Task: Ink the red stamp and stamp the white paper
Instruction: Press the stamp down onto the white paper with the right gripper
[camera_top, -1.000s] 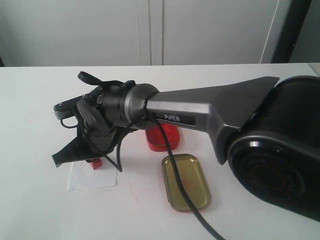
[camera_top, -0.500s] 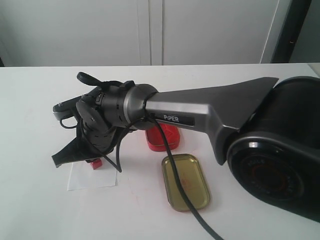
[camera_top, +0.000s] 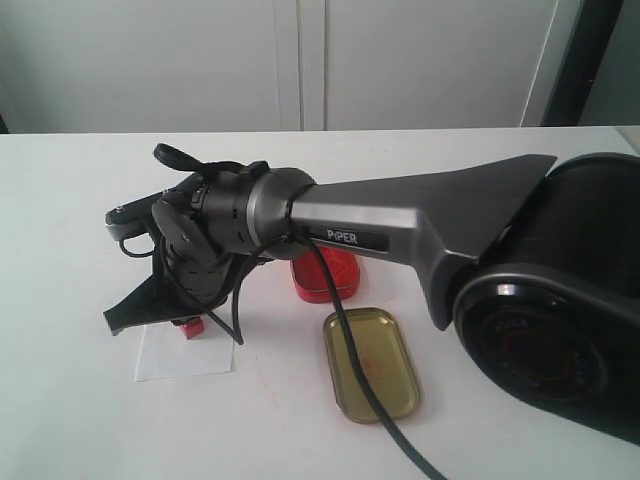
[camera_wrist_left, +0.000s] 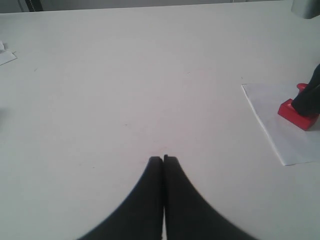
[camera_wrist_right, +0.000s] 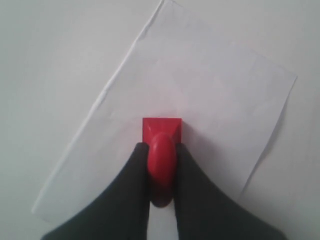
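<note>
The red stamp (camera_wrist_right: 161, 150) stands with its square base on the white paper (camera_wrist_right: 200, 95), and my right gripper (camera_wrist_right: 161, 146) is shut on its rounded knob. In the exterior view the stamp (camera_top: 190, 326) peeks out under the right arm's black fingers, near the middle of the paper (camera_top: 185, 355). My left gripper (camera_wrist_left: 163, 159) is shut on nothing, well above bare table. Its view shows the stamp (camera_wrist_left: 296, 111) and the paper (camera_wrist_left: 277, 117) off to one side.
The red-filled ink tin (camera_top: 325, 275) sits behind the right arm. Its gold lid (camera_top: 370, 364) lies open side up nearer the front, with a black cable across it. The right arm's big base (camera_top: 560, 300) fills the right side.
</note>
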